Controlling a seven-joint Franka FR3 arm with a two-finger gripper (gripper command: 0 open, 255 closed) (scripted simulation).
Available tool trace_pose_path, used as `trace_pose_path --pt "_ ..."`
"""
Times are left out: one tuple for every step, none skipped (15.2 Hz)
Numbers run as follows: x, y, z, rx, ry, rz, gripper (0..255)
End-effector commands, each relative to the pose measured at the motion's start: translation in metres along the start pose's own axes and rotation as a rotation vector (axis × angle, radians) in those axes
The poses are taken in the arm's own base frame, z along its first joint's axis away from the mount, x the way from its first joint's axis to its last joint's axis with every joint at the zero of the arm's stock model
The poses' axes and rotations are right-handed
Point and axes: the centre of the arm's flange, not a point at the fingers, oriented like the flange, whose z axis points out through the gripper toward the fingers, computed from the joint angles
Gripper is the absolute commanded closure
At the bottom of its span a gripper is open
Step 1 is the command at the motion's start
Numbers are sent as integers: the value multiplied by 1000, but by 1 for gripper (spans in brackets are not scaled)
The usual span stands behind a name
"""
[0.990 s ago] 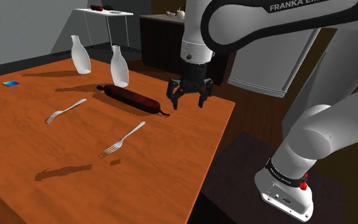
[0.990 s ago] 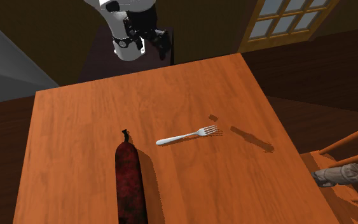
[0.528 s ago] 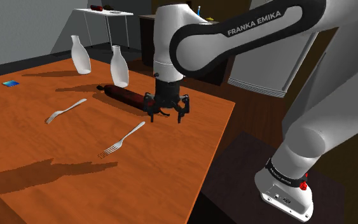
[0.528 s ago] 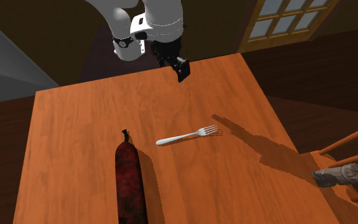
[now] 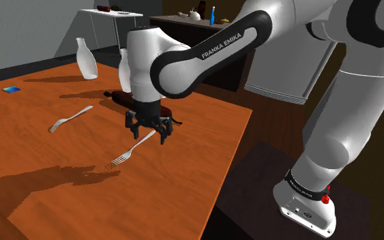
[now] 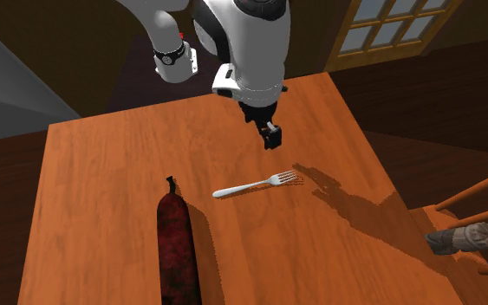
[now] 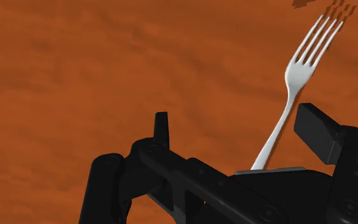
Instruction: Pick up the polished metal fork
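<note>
Tool (image 5: 147,133) moved past the sausage (image 6: 178,251) — now over the handle of the fork (image 5: 125,155), fingers (image 7: 318,131) standing apart

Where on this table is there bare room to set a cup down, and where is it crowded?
Bare: the table at the second exterior view's left, between the edge and the dark red sausage; also the shoulder view's near strip below the nearer fork. Crowded: around the tool over that fork, and by the two white bottles.

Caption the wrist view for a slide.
Open gripper above the orange-brown table, silver fork lined up between its fingers, not yet grasped.
</note>
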Motion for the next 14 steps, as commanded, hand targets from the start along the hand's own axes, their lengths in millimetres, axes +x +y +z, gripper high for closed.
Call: trace_pose_path --pt "0 -23 14 0 0 71 0" --pt "1 -34 20 0 -1 103 0" --pt "2 -45 27 0 -2 135 0" --pt "3 -57 34 -1 -2 167 0" --pt "4 -68 41 -1 -3 199 0" --pt "6 -79 48 -1 -4 231 0" --pt "8 -90 54 -1 -5 263 0" --pt "11 -101 61 -1 -6 293 0" --pt "11 -101 66 -1 -6 293 0" --pt "12 -101 71 -1 -6 293 0" --pt "12 -101 77 -1 -6 293 0" --pt "12 -101 82 -1 -6 293 0" --pt "13 -101 87 -1 -6 293 0" --pt "13 -101 92 -1 -6 293 0"
